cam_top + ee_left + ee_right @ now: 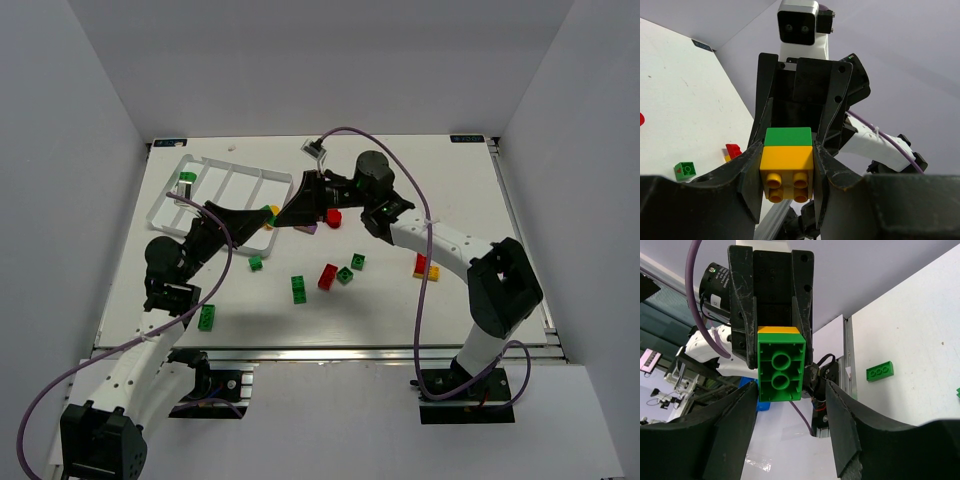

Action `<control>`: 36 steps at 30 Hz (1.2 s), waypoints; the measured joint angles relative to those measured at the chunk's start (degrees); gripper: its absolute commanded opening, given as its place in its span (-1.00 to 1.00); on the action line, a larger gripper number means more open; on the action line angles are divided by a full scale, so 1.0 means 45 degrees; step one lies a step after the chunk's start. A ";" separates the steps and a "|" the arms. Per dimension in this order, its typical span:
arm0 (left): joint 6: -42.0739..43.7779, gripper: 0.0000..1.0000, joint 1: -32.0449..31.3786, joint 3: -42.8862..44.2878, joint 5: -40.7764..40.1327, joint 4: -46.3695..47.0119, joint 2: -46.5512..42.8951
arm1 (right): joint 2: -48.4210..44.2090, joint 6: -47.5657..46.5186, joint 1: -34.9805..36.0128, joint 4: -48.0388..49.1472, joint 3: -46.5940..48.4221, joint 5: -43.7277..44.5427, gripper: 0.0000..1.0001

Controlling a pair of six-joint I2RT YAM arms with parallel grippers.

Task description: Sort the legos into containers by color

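Your left gripper (787, 165) is partly closed and clamped on the sides of a yellow brick (787, 170), whose studs face the left wrist camera. A green brick (781, 365) is stuck to its far end. The pair hangs in the air by the right-hand edge of the white tray (240, 166). Your right gripper (790, 390) meets it head-on from the other side. Its fingers stand either side of the green brick, and a gap shows on at least one side, so it has no hold. Other legos lie loose on the surface (400, 320), among them a red brick (327, 276).
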 measured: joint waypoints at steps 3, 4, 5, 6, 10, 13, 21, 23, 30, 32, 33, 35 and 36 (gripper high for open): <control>-0.0044 -0.61 0.0000 0.0000 0.0005 0.0000 -0.0005 | 0.0010 0.0044 0.0044 -0.0015 0.0000 0.0063 0.23; -0.0044 -0.61 0.0000 0.0000 0.0005 0.0000 0.0000 | 0.0010 0.0053 0.0063 -0.0010 0.0000 0.0068 0.23; -0.0049 -0.61 0.0000 -0.0005 0.0000 0.0005 0.0000 | 0.0015 0.0063 0.0063 -0.0015 0.0000 0.0073 0.23; -0.0049 -0.61 0.0000 -0.0015 0.0005 0.0000 -0.0005 | 0.0024 0.0078 0.0087 -0.0010 0.0000 0.0073 0.22; -0.0063 -0.60 0.0000 -0.0073 -0.0005 -0.0005 -0.0010 | 0.0112 0.0146 0.0141 0.0039 0.0063 0.0083 0.00; -0.0078 -0.56 0.0005 -0.0199 -0.0087 -0.0015 -0.0015 | 0.0141 0.0209 0.0160 0.0146 0.0068 0.0063 -0.30; -0.0015 0.01 0.0005 -0.0204 -0.0189 -0.0170 -0.0126 | 0.0170 0.0374 0.0155 0.0282 0.0068 0.0005 -0.85; 0.0117 0.14 0.0005 -0.0146 -0.0233 -0.0486 -0.0243 | 0.0170 0.0233 0.0155 0.0272 0.0068 -0.0053 -0.90; 0.0860 0.28 0.0005 0.0578 -0.0466 -0.2035 -0.0384 | 0.0160 -0.0738 0.0063 -0.0146 -0.0092 -0.0233 -0.98; 0.1030 0.30 0.0005 0.0680 -0.0471 -0.2370 -0.0384 | 0.0102 -0.0903 0.0039 -0.0165 -0.0257 -0.0262 -0.99; 0.1088 0.30 0.0000 0.0695 -0.0471 -0.2506 -0.0384 | 0.0053 -0.0942 0.0019 -0.0199 -0.0355 -0.0272 -1.00; 0.1190 0.30 0.0000 0.0743 -0.0471 -0.2696 -0.0389 | -0.0029 -0.0942 -0.0068 -0.0262 -0.0495 -0.0311 -1.00; 0.1258 0.30 0.0000 0.0748 -0.0471 -0.2769 -0.0393 | -0.0049 -0.0918 -0.0141 -0.0243 -0.0544 -0.0321 -1.00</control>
